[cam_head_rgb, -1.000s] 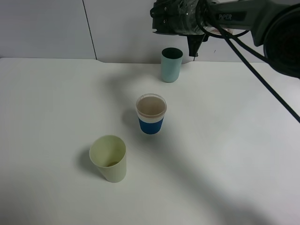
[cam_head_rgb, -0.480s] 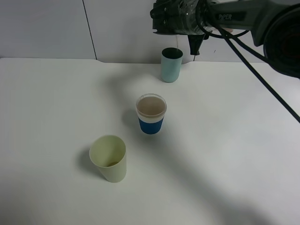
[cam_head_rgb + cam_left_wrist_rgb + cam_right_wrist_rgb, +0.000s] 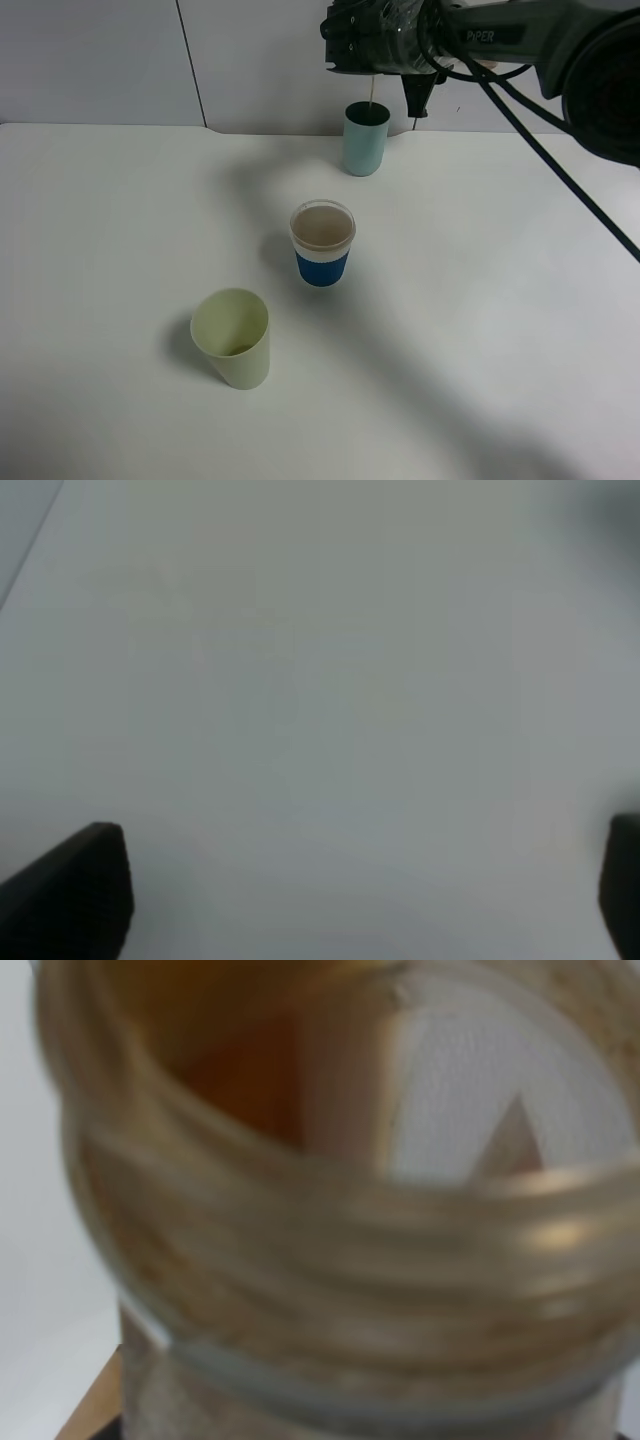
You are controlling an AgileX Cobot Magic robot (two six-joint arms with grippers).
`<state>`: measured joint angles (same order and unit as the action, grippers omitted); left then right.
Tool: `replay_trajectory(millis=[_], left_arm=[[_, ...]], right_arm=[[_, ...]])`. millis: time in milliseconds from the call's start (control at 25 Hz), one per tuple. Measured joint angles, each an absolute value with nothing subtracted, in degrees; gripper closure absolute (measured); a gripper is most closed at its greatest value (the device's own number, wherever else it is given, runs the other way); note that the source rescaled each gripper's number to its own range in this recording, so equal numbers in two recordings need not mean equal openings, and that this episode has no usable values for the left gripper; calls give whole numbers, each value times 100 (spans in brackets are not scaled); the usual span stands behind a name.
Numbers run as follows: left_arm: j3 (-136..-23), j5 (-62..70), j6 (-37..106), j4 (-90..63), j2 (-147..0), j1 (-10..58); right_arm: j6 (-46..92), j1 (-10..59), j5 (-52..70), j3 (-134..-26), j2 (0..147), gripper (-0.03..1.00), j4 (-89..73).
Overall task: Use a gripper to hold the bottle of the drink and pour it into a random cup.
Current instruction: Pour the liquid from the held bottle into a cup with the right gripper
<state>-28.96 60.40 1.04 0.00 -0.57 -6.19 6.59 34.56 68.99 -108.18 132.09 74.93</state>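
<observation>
Reaches in high from the right of the teal cup (image 3: pixel 366 138) with the dark right arm (image 3: pixel 520 35), wrist rolled over so that the right gripper (image 3: pixel 385 45) hangs above and to the right of the cup's mouth. Clamped tight on the bottle of the drink (image 3: pixel 330 1230), tipped for pouring, with a thin pale-brown stream (image 3: pixel 371 92) dropping straight from the bottle's neck into the cup's dark inside. From the right wrist, nothing but the bottle's wide capless neck: clear plastic ribbed with screw threads, blurred by closeness, amber-brown liquid within. From the left wrist, the left gripper (image 3: pixel 345 900) over plain white surface, black fingertips (image 3: pixel 70 895) spread far apart with nothing between them. Just behind the teal cup, the far edge of the table (image 3: pixel 520 330) against a pale grey wall (image 3: pixel 100 60) with one dark vertical seam, so little room that way. To either side of the teal cup, broad open tabletop, matte and white. In front of the teal cup and well apart from it, a blue-sleeved white cup (image 3: pixel 322 245), brownish inside; farther forward and to the left, a pale green cup (image 3: pixel 233 338), tapered and smooth. Teal cup itself straight-sided and plain. Black cables (image 3: pixel 560 170) trailing off the arm, to the right of the teal cup.
</observation>
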Motion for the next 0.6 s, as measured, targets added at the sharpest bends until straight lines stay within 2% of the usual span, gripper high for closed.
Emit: replay_trajectory(millis=[600], left_arm=[[-2896,6040,104,0,-57,-619]], right_arm=[[705,3456,6899,-10818,13209,97,7506]])
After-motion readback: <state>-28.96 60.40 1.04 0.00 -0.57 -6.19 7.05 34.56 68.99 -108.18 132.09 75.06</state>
